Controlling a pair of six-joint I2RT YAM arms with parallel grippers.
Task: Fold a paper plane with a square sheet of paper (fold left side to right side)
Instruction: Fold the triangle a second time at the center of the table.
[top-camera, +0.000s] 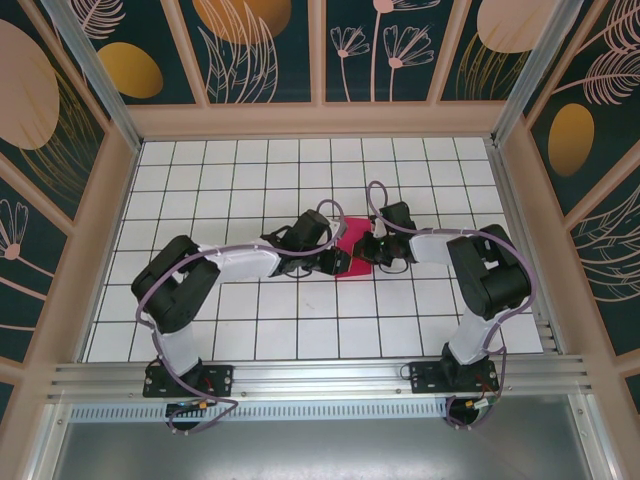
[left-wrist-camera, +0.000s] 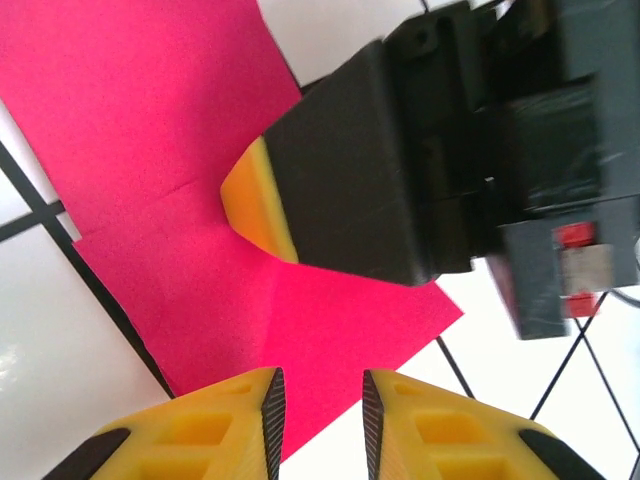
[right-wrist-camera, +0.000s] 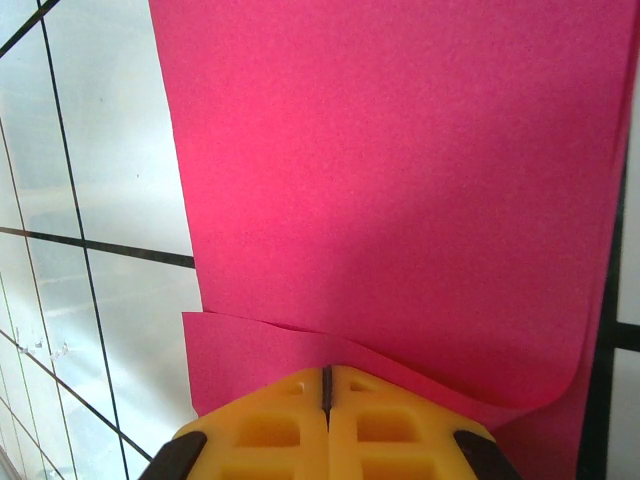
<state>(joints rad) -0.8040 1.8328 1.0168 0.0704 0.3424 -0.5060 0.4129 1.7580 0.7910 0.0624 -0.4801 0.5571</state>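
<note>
Paper (top-camera: 352, 243) is found near table centre, flanked by both arms. The right gripper (right-wrist-camera: 327, 375) is seen fully closed, its tip set down on the paper, judged to be pinning it against sliding. The left gripper (left-wrist-camera: 320, 385) is held narrowly parted over the paper's 6 o'clock edge in its own view, with nothing between the pads. A loose flap (right-wrist-camera: 250, 335) is noted at the right fingertips, bulging toward 5 o'clock and not yet pressed flat. Bare table (top-camera: 250, 180) is available at 12 and 6 o'clock of the paper; 3 and 9 o'clock are taken by the grippers.
</note>
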